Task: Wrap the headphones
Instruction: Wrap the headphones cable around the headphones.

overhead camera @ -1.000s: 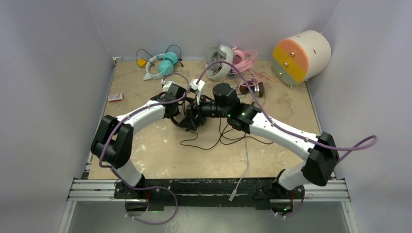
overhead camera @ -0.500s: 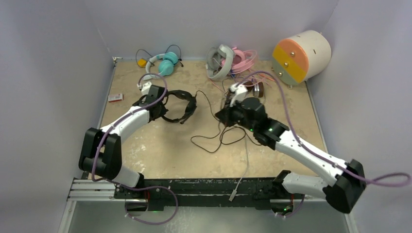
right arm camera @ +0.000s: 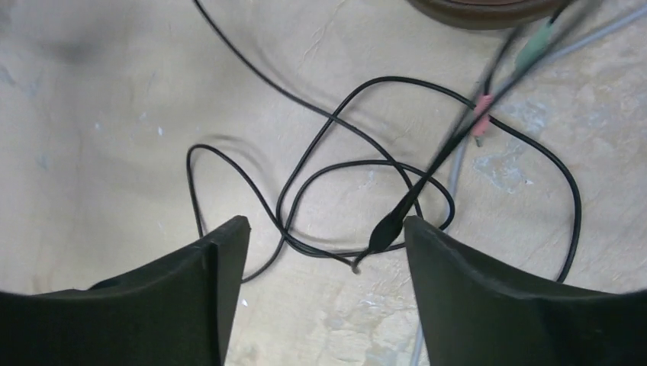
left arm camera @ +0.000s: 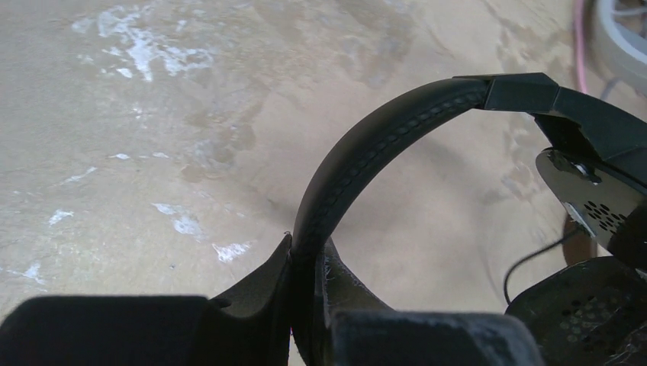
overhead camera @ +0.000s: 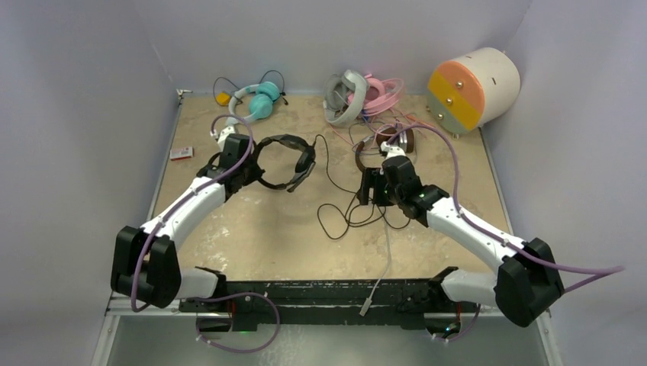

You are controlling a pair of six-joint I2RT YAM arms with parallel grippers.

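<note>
Black wired over-ear headphones [overhead camera: 288, 158] lie just ahead of the left claw [overhead camera: 250, 171] in the overhead view. That claw is clamped on the near-left curve of their padded band, and the ear cups sit on its far side, toward the other arm. The right claw [overhead camera: 368, 187] hangs with its jaws apart and nothing between them. A thin black cable [overhead camera: 347, 217] lies in loose loops on the tan table [overhead camera: 252, 236] just beside it. Close behind the right claw is a brown-and-silver pair [overhead camera: 400, 139]. Well beyond both claws are a teal-and-white pair [overhead camera: 258, 99], a grey-white pair [overhead camera: 347, 95] and a pink pair [overhead camera: 384, 91]. A big cream cylinder with an orange-and-yellow face [overhead camera: 473, 80] stands far off to the right claw's right. From the left wrist, two dark fingers [left arm camera: 252, 301] pinch the stitched band, which arcs away to the right toward a perforated ear cup [left arm camera: 587, 305]. From the right wrist, the two fingers [right arm camera: 191, 297] stand wide. The cable's overlapping loops lie on the table ahead of and between them. The cable's black splitter sits nearer the right finger, touching neither. A blurred lead runs from it past pink and green plugs [right arm camera: 482, 107].
</note>
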